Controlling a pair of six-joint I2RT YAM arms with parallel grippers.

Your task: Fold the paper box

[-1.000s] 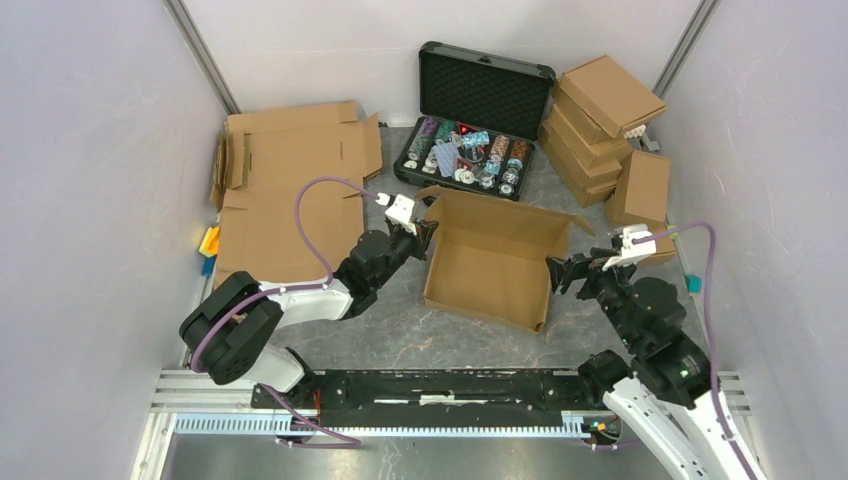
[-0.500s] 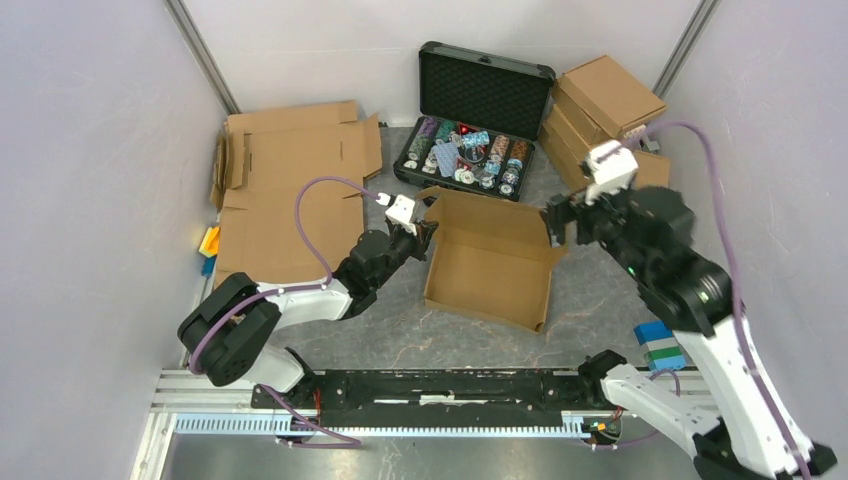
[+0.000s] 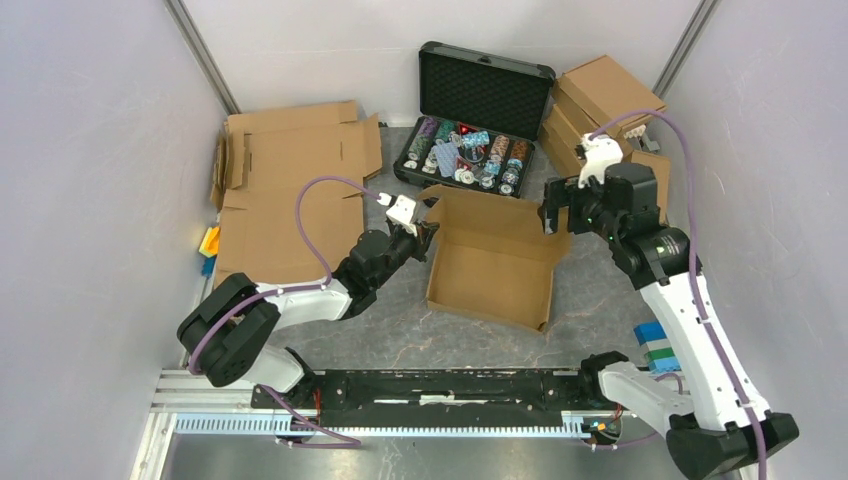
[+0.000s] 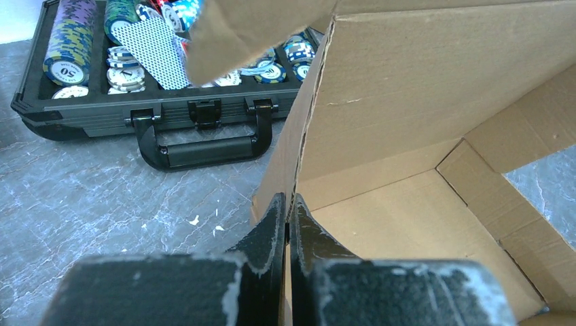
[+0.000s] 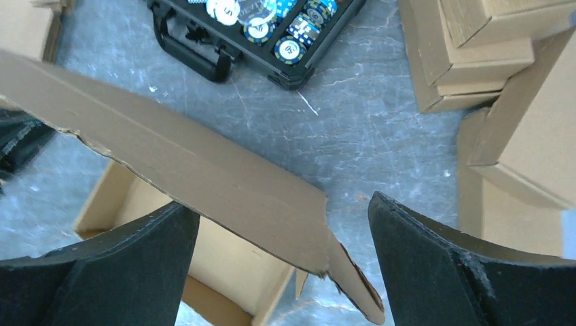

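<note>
Left hand [image 3: 427, 230] pinches the left wall of the paper box [image 3: 490, 270] near its far corner. Right hand [image 3: 553, 215] hangs spread wide at the far right corner. The box sits open side up on the tabletop [image 3: 400, 325], just in front of the black case [image 3: 485, 95]. Left wrist view: fingers [image 4: 272, 217] pressed together on the wall's [image 4: 407, 88] top edge, beside a slit; the case handle [image 4: 204, 146] is near. Right wrist view: right hand [image 5: 280, 204] straddles the raised back flap [image 5: 204, 170] without touching it, and the flap's end looks ragged; folded boxes [image 5: 502, 41] are stacked at right. Risks, as I judge them: closing off the crease line would kink the flap, and pushing it down against the left pinch could tear the ragged corner or drag the box toward the case.
</note>
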